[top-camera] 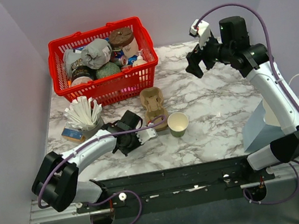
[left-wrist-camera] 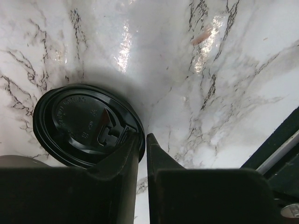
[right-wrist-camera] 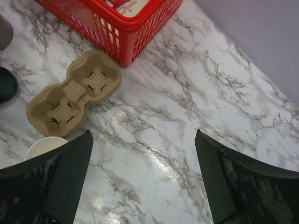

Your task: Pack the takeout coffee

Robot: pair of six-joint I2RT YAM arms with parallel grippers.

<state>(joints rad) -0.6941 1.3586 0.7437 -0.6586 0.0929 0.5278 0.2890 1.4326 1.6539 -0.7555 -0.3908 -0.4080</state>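
While the cup (top-camera: 178,124) stands mouth-up, the left hand (left-wrist-camera: 142,138) pinches the flat-lying lid (left-wrist-camera: 77,119)

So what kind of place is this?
Likely a lab mock-up of a coffee counter: a cardboard cup carrier, a green paper cup and a black lid on a marble-look table.

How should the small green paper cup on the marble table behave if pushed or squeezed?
The small green paper cup stands open and looks empty, so probably light and easily tipped. Its thin paper wall, open at the top, would likely squash under a firm squeeze.
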